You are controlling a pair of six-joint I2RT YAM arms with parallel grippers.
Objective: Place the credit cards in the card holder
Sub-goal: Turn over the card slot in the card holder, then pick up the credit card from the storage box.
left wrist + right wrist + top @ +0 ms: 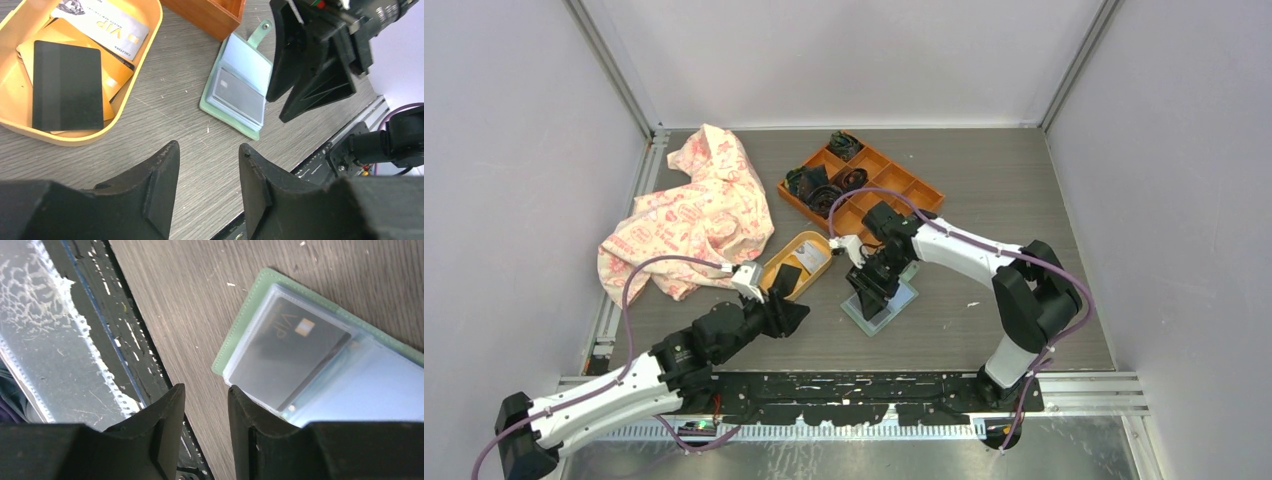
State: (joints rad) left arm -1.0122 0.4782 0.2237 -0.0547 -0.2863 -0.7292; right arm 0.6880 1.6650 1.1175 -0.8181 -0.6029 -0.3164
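- Sage-green outside with clear plastic sleeves inside, the card holder lay open and flat on the wood-grain table. It was just in front of the orange tray and to the right of the yellow dish, apart from both.
- Its closing tab with the stud pointed toward the tray. A dark grey VIP card sat inside the top sleeve, square to the holder's edges and apparently fully seated.
- The step in hand looked like the gap between two cards, with one card lodged and none being carried.
- The left gripper hung over bare table between the dish and the holder, its fingers spread and nothing between them.
- The right gripper hovered low at the holder's near corner, its fingers a narrow gap apart and empty. I could not tell whether one finger touched the sleeve.
- More cards waited in the dish: a black card lay on top of tan ones, and a pale VIP card lay at the far end.
- The next move probably called for the left gripper to reach into the dish. The black card lay flat, so it would likely need tipping against the dish wall to give the fingers an edge.
- The right gripper seemed well placed to steady the holder or lift a free sleeve.
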